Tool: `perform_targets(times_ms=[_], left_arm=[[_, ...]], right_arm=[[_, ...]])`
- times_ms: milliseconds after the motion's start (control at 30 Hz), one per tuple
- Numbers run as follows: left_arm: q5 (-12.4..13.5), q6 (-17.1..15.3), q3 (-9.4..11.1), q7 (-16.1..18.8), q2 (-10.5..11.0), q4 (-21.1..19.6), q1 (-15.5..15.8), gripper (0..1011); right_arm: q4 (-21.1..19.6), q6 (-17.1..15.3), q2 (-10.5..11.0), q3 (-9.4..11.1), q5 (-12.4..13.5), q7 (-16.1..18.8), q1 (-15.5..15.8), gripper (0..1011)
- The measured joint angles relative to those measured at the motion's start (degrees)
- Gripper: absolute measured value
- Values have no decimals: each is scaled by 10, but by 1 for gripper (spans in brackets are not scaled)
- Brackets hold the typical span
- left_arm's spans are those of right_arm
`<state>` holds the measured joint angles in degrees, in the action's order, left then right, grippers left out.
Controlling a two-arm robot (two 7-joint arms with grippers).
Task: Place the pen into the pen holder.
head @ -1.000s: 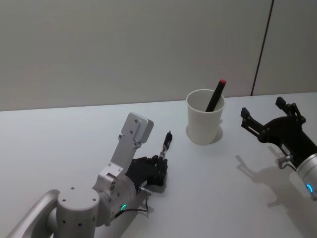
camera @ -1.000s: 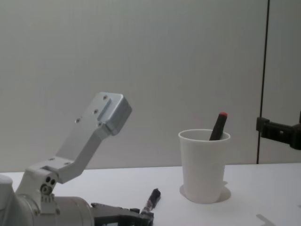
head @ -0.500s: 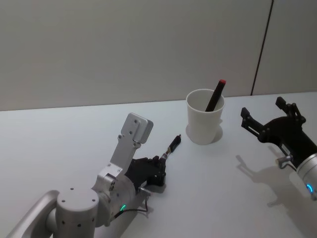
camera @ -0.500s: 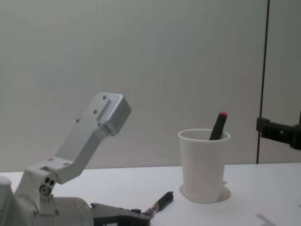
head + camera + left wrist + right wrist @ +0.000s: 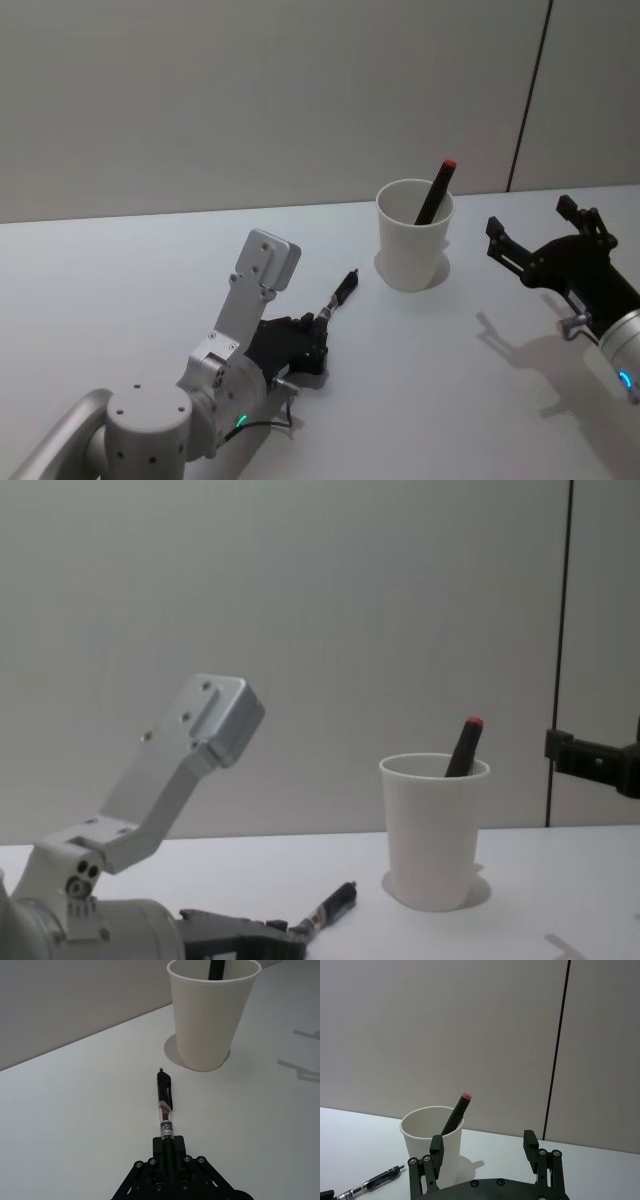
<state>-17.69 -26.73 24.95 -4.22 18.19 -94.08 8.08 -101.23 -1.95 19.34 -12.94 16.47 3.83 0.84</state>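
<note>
A clear-barrelled pen with a black grip (image 5: 164, 1104) lies low over the white table, its clicker end toward the pen holder (image 5: 212, 1015). My left gripper (image 5: 168, 1144) is shut on the pen's writing end. In the head view the left gripper (image 5: 320, 322) sits left of and nearer than the white paper-cup pen holder (image 5: 413, 238), with the pen (image 5: 341, 291) sticking out toward it. A black, red-capped pen (image 5: 436, 190) stands inside the cup. My right gripper (image 5: 531, 218) hovers open to the right of the cup, holding nothing.
The white table (image 5: 120, 280) runs back to a grey wall. In the right wrist view the cup (image 5: 431, 1135) lies beyond the open fingers and the held pen (image 5: 370, 1182) off to their left.
The pen has swung from pointing up and away to a lower slant aimed at the cup. The left arm has drawn back slightly to the left. The right arm has not moved.
</note>
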Motion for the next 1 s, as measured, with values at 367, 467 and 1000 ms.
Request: perform_targets(times_ms=[367,467,1000], left_arm=[[-5,24,-6,35,0,-6,-7,130],[-8,36,-9,47,1,-9,-10,129],[-38,126,-38,123,20,-48,-38,130]], right_arm=[[0,0,0,0,0,0,0,1001],[0,0,0,0,0,0,0,1001],[0,0,0,0,0,0,0,1001]])
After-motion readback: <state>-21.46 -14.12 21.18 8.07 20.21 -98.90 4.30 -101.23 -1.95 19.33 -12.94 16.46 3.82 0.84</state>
